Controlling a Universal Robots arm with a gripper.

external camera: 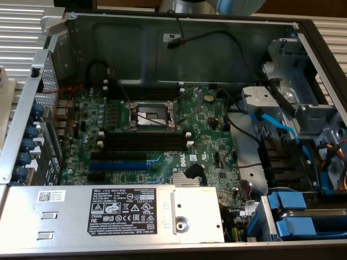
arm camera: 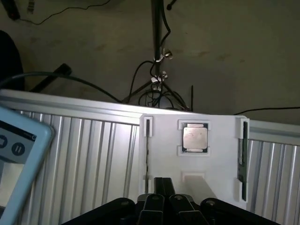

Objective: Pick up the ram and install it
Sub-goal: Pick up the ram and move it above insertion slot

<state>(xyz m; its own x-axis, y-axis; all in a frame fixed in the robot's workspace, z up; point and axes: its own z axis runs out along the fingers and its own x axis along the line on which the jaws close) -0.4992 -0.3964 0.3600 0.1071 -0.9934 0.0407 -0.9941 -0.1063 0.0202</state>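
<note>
Exterior view shows bare slots, wrist view shows the pick-up stage

Exterior view: open computer case [external camera: 303, 38], motherboard [external camera: 206, 135] exposed, black memory slots [external camera: 146, 142] look unfilled. No ram here, so I judge the install has not begun.

Wrist view: gripper [arm camera: 164, 187] hangs over a white holder [arm camera: 192, 187] with a CPU [arm camera: 194, 137] in the middle. I take the dark stick on edge in a side groove for the ram [arm camera: 243, 154], apart from the gripper. The gripper is pressed together. I judge this the approach; the grasp calls for lining up along that thin edge.
</note>
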